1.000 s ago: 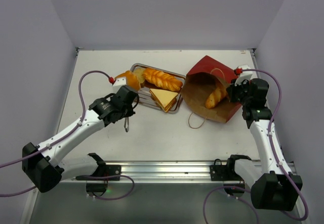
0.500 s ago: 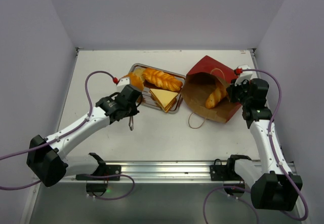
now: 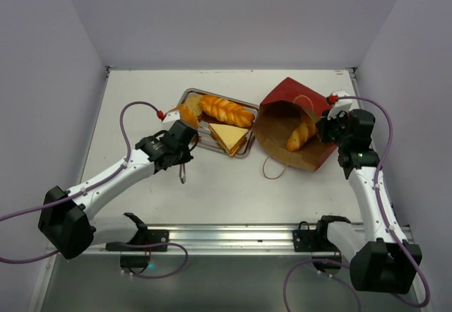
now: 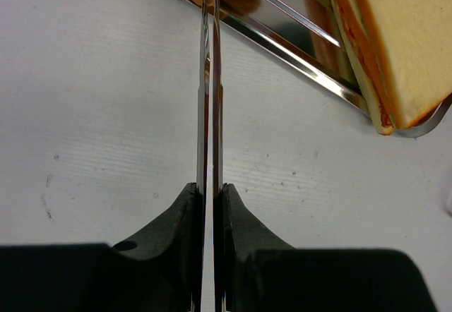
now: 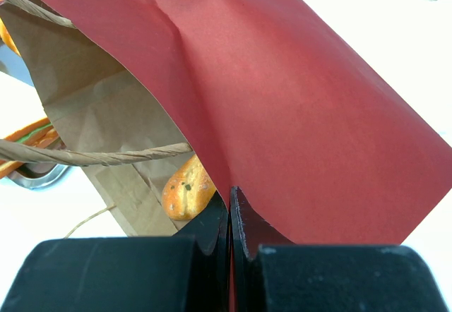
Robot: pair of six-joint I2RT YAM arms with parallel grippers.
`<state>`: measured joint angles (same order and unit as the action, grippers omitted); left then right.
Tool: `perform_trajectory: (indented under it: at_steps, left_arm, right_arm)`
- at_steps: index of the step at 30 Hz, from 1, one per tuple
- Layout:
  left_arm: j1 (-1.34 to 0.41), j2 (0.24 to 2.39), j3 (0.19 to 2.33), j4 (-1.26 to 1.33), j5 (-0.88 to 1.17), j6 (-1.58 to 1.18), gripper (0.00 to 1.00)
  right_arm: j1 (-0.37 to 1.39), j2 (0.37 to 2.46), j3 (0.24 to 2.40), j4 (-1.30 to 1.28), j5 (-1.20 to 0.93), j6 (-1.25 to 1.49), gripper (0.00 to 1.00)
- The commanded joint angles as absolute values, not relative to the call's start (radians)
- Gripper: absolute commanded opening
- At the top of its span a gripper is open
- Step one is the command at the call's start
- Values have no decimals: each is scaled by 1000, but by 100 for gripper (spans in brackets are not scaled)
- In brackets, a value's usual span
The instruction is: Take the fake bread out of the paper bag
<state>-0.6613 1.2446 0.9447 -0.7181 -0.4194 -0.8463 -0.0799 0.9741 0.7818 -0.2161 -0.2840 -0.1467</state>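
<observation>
From above, my right pincer (image 3: 321, 130) is at the right side of the paper bag (image 3: 293, 118), which lies on its side just right of the tray (image 3: 244, 154) with its mouth turned toward the tray. I judge that I hold the bag there so it stays open and cannot slide. One roll (image 3: 300, 137) is left inside the bag. The tray already carries a braided loaf (image 3: 226, 111), sandwich slices (image 3: 228, 138) and a round bun (image 3: 186, 112) at its left end. My left pincer (image 3: 186, 132) sits at the tray's near-left edge, well apart from the bag. In the left wrist view, my left pincer (image 4: 210, 1) is clenched on a pair of metal tongs, their tips reaching the tray's rim (image 4: 296, 58), with the sandwich slices (image 4: 395, 51) off to the right of them. In the right wrist view, my right pincer (image 5: 230, 199) is clamped on the bag's red wall (image 5: 296, 114). Beneath that raised flap the roll (image 5: 187, 188) rests on the brown lining, behind a string handle (image 5: 92, 157). A corner of the tray (image 5: 35, 178) shows beyond the bag's mouth.
</observation>
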Motion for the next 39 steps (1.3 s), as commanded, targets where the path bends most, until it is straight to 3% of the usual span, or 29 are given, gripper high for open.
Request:
perform_trajectory:
  at_steps: [1,10,39]
  left_arm:
    - [-652,1241,948,-661,-453,-867,19]
    - [-650,1223,957,-669,-440,-865,37]
    - [-650,1144,1035,-772,-416,-830,45]
  right_arm:
    - [-86,956,796,-189,-311,-147,0]
    - [-87,953,798,-189,-311,-149,0]
    - [-89,951,798,-190,-313,-147,0]
